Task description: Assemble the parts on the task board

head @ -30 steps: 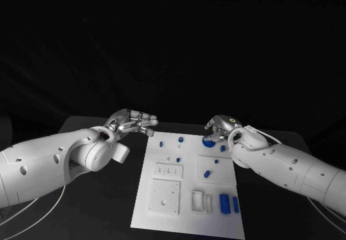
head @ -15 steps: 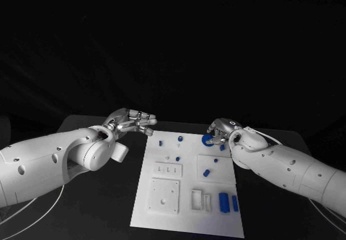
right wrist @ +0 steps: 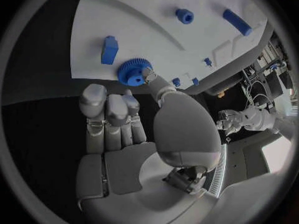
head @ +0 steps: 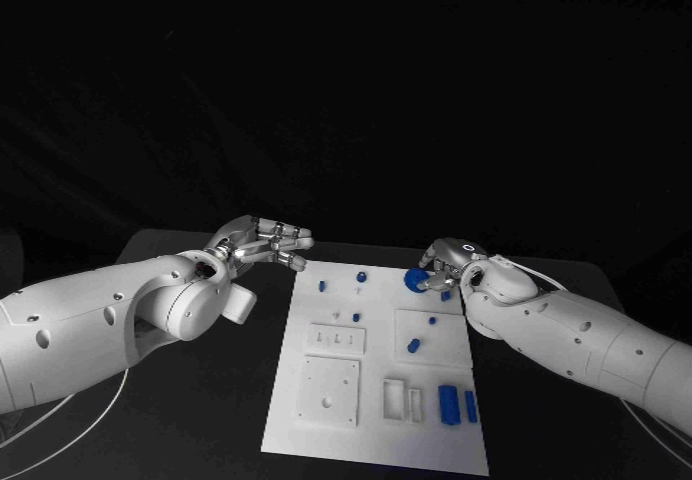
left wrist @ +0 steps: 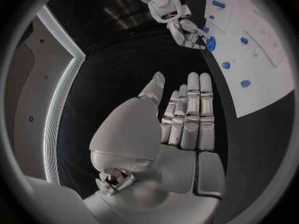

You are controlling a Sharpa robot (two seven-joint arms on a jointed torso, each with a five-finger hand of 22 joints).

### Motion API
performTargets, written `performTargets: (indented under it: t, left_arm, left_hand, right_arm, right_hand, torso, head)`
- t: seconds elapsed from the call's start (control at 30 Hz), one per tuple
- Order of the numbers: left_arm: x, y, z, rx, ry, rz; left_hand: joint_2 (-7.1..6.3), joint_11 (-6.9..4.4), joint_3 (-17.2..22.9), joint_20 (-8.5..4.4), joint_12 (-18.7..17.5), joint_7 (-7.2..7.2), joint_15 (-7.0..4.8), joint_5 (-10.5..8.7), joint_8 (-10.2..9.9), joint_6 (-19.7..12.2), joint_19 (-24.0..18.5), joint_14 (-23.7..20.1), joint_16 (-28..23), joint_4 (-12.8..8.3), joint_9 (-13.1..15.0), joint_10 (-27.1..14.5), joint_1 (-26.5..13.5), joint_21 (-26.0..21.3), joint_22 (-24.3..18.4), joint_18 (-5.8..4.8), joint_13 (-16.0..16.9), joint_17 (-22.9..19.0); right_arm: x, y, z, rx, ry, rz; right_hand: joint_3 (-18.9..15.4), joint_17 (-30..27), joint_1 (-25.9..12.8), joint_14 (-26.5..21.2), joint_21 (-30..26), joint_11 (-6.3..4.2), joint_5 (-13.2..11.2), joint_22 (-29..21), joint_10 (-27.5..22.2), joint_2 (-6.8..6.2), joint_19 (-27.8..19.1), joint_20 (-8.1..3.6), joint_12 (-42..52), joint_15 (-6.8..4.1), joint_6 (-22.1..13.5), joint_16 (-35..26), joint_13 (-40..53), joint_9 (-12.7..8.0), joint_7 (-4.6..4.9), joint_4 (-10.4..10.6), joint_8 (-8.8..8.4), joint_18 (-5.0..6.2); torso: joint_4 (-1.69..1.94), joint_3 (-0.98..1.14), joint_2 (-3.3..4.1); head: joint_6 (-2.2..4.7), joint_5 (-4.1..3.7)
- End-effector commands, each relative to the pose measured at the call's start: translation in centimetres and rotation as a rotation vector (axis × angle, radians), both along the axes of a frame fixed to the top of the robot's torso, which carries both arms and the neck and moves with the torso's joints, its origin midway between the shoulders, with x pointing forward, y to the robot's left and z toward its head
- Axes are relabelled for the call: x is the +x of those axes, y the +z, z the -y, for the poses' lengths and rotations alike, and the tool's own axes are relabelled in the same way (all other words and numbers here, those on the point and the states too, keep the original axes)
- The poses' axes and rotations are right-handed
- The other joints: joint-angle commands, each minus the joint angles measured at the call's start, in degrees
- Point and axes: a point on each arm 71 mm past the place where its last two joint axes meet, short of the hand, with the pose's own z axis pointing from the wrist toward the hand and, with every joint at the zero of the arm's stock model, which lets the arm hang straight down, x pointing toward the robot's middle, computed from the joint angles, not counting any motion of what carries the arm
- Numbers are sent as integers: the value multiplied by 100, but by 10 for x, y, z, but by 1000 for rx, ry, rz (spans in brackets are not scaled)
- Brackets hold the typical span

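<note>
The right robot hand reached for a blue gear at the board's upper right edge, right of centre frame, the gear just board-side of its fingertips, while the left robot hand hovered released, farther off.

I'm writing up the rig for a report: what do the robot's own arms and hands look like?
Both arms are smooth, glossy white shells with rounded joints and small dark dots. The left arm has a bulbous wrist housing; thin white cables loop below it. The right arm carries a thin cable near its wrist. The left hand and right hand are silver metal with segmented fingers.
</note>
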Motion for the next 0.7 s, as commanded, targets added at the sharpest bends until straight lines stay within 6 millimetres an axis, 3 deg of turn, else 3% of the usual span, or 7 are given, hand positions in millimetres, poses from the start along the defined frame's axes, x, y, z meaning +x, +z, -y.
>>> performTargets:
  t: [0.03, 0.53, 0.7]
  left_arm:
    - [-1, 1, 2, -4, -19, 4]
    - [-1, 1, 2, -4, -19, 3]
    - [-1, 1, 1, -3, -17, 3]
  left_hand:
    - [11, 0, -3, 8, -26, 13, -12, -5, 11, -38, -35, 14, -6, -9, 9, -53, 22, 33, -5, 31, 2, 5]
    - [11, 0, -3, 8, -26, 13, -12, -5, 11, -38, -35, 14, -6, -9, 9, -53, 22, 33, -5, 31, 2, 5]
    - [11, 0, -3, 8, -26, 13, -12, -5, 11, -38, -35, 14, -6, -9, 9, -53, 22, 33, -5, 31, 2, 5]
  right_arm:
    - [0, -3, 0, -19, 2, -13]
    - [3, -10, -5, -12, 7, -43]
    - [3, -14, -5, -12, 11, -66]
  right_hand:
    - [50, 8, -22, 45, 36, -6, 23, 621, 0, -44, 236, 39, -43, 0, -6, -3, -14, -1, -4, 2, -2, 23]
    - [44, 19, -59, 49, 41, -4, 78, 620, -9, -17, 228, 41, -55, 1, -17, -22, -21, -4, -1, 26, 0, 24]
    - [247, 38, -124, 50, 56, -26, 750, 623, -9, 29, 229, 29, -57, -15, 63, -21, -19, -11, -10, -37, -1, 21]
  torso:
    - [14, -5, 1]
    - [16, -8, 9]
    - [10, 0, 5]
  head:
    - [-11, -1]
    - [-43, 6]
    - [-60, 26]
